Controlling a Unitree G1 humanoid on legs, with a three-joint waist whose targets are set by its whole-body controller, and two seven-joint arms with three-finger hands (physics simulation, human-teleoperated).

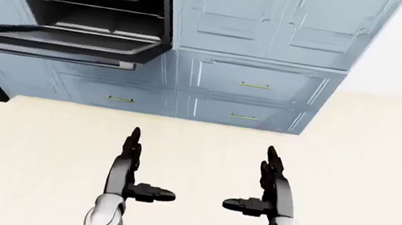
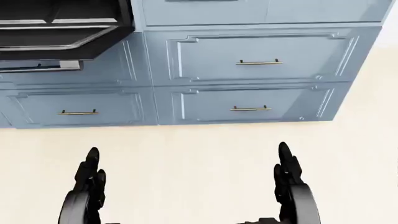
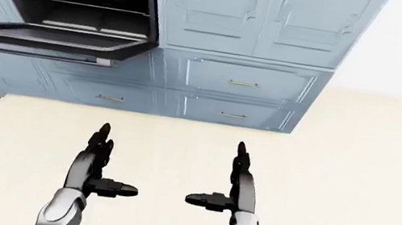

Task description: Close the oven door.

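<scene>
Matt blue panelled cabinets [image 1: 281, 22] with brass-look drawer handles [image 2: 259, 62]; glossy black oven door [image 1: 50, 38]; smooth cream floor [image 1: 370, 177].

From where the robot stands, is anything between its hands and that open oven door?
Nothing visible. Only bare floor separates the left hand and right hand from the lowered oven door, up and to the left. Both hands are open and empty.

No readable text, labels or numbers, seemingly
</scene>
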